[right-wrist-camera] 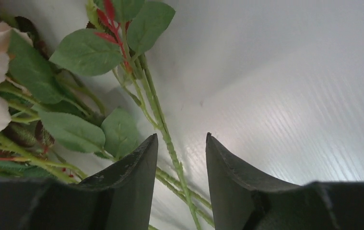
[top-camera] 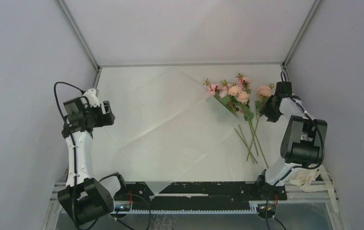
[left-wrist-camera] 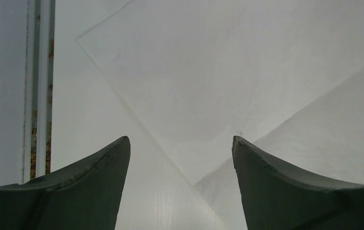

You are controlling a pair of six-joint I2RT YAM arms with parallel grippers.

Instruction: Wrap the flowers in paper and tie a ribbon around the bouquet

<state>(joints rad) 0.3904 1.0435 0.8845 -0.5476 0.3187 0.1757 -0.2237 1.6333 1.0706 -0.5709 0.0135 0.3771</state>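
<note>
Left claw (left-wrist-camera: 180,139) gapes above the paper (left-wrist-camera: 228,72), right claw (right-wrist-camera: 182,136) apart by the flowers (right-wrist-camera: 69,129), on a grey-walled white table (top-camera: 218,165).

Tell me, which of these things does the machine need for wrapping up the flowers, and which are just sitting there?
For the job:
- the flowers, lying at the paper's right corner
- the paper, spread flat
- the ribbon, bunched beside the right arm's base

Just there:
- the black rail along the near edge
- the metal frame around the walls
</note>
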